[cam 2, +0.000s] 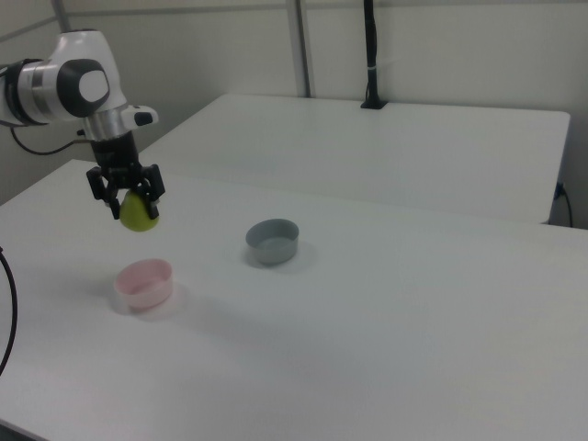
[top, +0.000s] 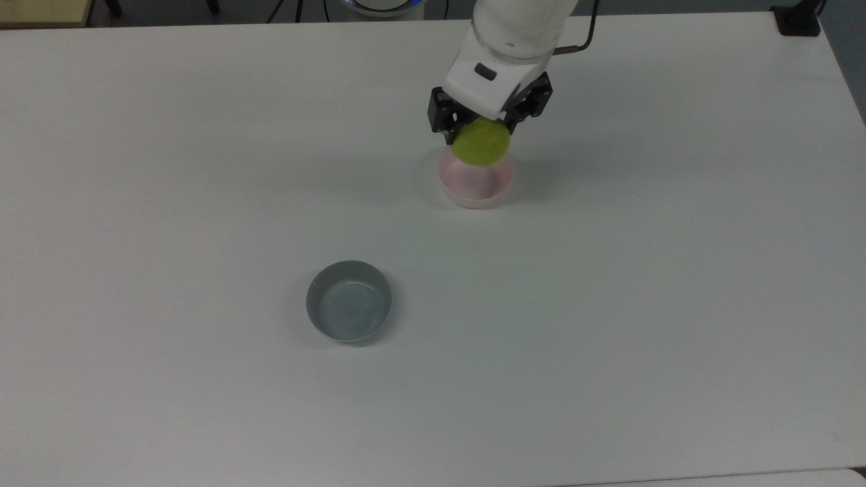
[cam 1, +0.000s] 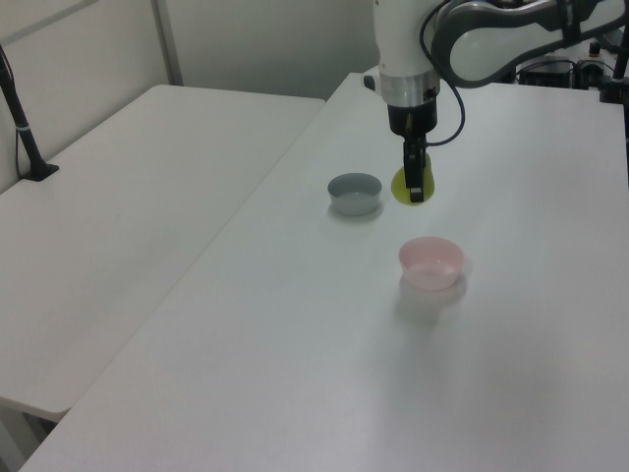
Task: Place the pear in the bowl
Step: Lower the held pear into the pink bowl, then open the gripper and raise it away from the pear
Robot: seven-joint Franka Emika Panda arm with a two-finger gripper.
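— From the top view, where's the pear?

— The pear [top: 481, 142] is up in the air, clamped between the black fingers of the gripper [top: 482, 132]. It overlaps the far rim of the pink bowl [top: 475, 184], so it hangs about over that edge. I see just its rounded bottom, so its long axis runs up and down with the fat end pointing at the table [top: 609, 304]. The stem is hidden by the gripper.

— And the other bowl?

— The grey bowl [top: 349, 301] sits well apart, toward the top view's lower left.

— What about the left view?

— The gripper [cam 1: 415, 187] points straight down with the pear [cam 1: 413, 187] between its fingers, seen just beside the grey bowl [cam 1: 355, 193] on the left view's right. The pink bowl [cam 1: 431, 262] stands nearer the camera.

— And the right view?

— The clearest one. The pear [cam 2: 138, 212] hangs in the gripper [cam 2: 130, 200], fingers closed on its wide part, broad end down, clear above the pink bowl [cam 2: 144, 282]. The grey bowl [cam 2: 273, 241] is off to the right view's right.

— Any writing or labels?

— None I can read on the bowls, the pear or the arm.
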